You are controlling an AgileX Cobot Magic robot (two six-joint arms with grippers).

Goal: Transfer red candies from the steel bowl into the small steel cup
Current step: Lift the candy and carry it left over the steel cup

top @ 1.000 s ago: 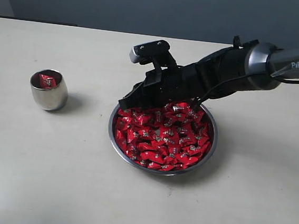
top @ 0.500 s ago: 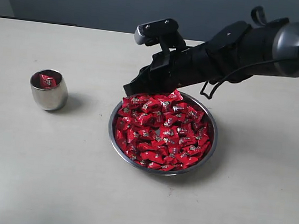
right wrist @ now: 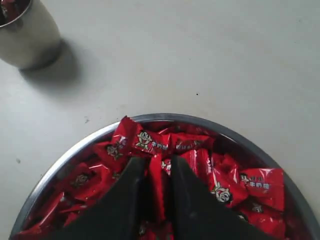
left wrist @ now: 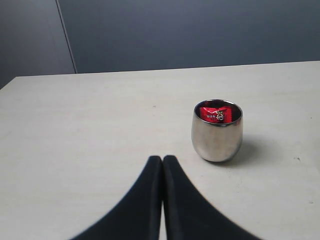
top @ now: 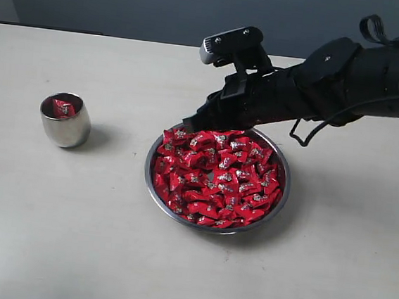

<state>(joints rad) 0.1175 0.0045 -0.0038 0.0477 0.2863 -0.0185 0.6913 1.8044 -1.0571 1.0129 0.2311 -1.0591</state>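
Observation:
The steel bowl [top: 149, 188] sits mid-table, heaped with red candies [top: 214, 179]. Over its far side hangs my right gripper [top: 192, 120], clear of the heap. In the right wrist view that gripper [right wrist: 156, 161] is shut on one red candy [right wrist: 156, 182], held upright between the black fingers above the candy heap. The small steel cup [top: 65, 119] stands upright at the left with a red candy [left wrist: 216, 114] inside. My left gripper [left wrist: 162, 159] is shut and empty, well above the table a short way from the cup [left wrist: 217, 131]. It is out of the exterior view.
The right arm [top: 348, 79] reaches in from the right above the bowl's far side. Bare beige tabletop [top: 106, 232] lies between cup and bowl. A dark wall [top: 164, 5] runs behind the table's far edge.
My right gripper has lifted out of the candy heap and drawn back toward the right and the far rim, carrying a candy. The cup, the bowl and the left gripper have stayed put.

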